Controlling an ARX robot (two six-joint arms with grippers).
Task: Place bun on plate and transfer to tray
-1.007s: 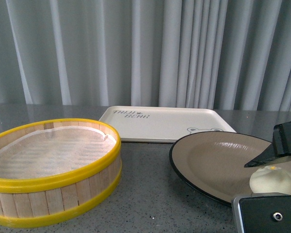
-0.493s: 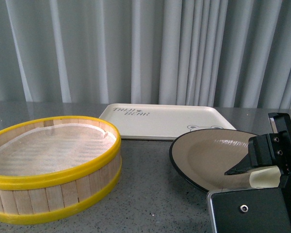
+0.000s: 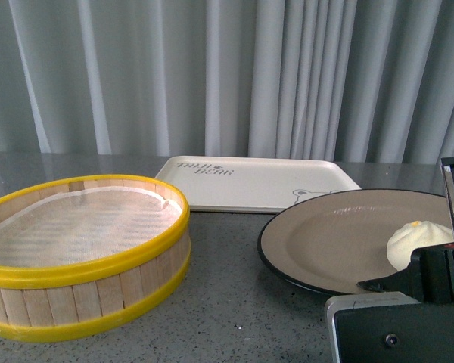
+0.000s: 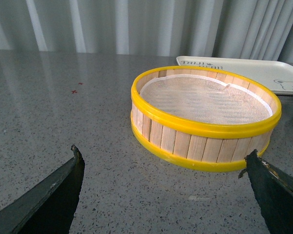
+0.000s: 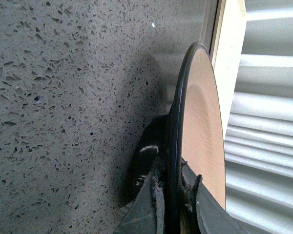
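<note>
Cream-white pleated bun [image 3: 416, 240] sits on large beige black-rimmed plate [image 3: 325, 242] — right gripper [image 5: 175, 195] clamps its rim; left gripper [image 4: 162, 150] gapes wide.

Lower edge of bun [image 3: 416, 238] hidden behind right gripper [image 5: 174, 185] finger. Rim of plate [image 3: 318, 242] from 3 to 5 o'clock covered by that gripper, cut by frame edge. Most of bear face [image 3: 312, 198] on tray [image 3: 250, 185] behind plate rim. Front view clips steamer basket [image 3: 83, 257] at 9 o'clock.

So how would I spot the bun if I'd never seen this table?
Start at the big yellow-rimmed steamer basket, then look right to the round tan plate with the black rim. The bun sits on it: small, white, domed, with an orange dot on top.
</note>
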